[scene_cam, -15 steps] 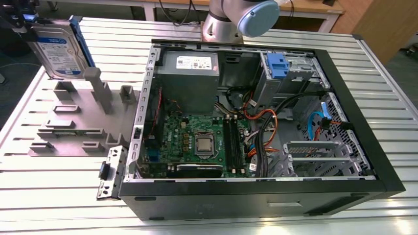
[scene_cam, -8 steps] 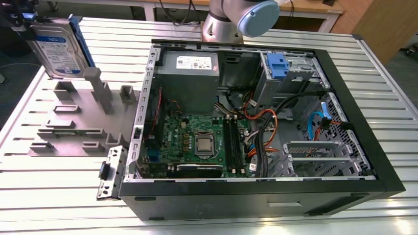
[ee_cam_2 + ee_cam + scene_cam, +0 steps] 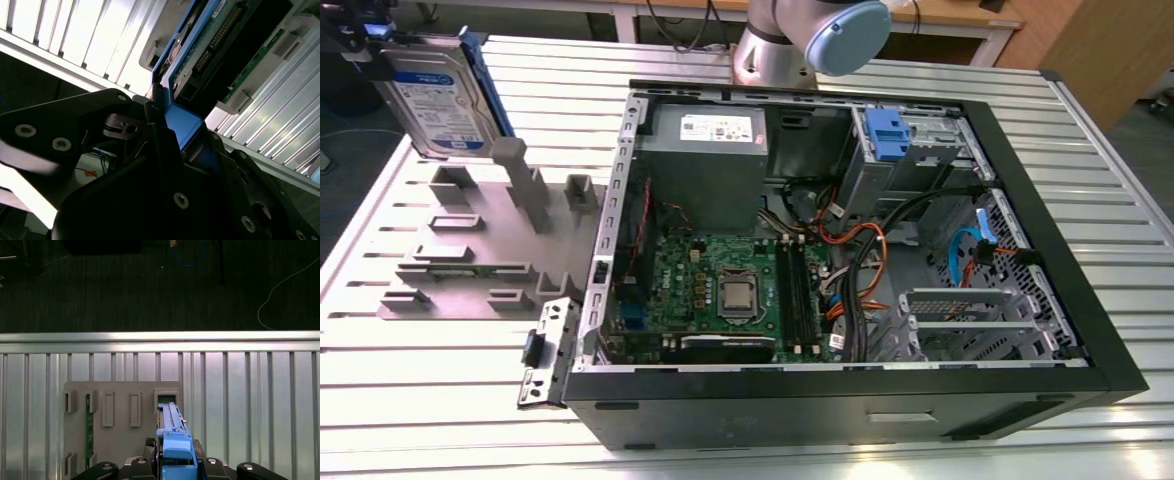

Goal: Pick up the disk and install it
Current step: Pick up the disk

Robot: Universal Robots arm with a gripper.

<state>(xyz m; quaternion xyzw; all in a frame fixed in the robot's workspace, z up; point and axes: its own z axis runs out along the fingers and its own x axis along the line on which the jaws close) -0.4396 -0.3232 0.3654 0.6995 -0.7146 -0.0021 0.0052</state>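
Observation:
The disk (image 3: 440, 95) is a silver drive with a white-and-blue label in a blue carrier frame. It stands upright at the exterior view's far left, over the grey holder fixture (image 3: 467, 240). My gripper (image 3: 371, 48) is shut on its upper end. In the first wrist view the disk (image 3: 174, 432) shows edge-on between my gripper (image 3: 175, 462) fingers, its far end at an open slot (image 3: 167, 397) of the fixture. The second wrist view shows the disk's circuit-board side (image 3: 215, 45) and my gripper (image 3: 177, 137) clamped on the blue frame. I cannot tell whether the disk is clear of the slot.
An open computer case (image 3: 1067, 300) lies on the slatted metal table (image 3: 427, 400), with a motherboard (image 3: 720, 290), a grey power supply box (image 3: 707, 150) and a drive bay with a blue latch (image 3: 887, 135). A green board (image 3: 89, 425) stands in the fixture. The arm's base (image 3: 781, 50) is behind the case.

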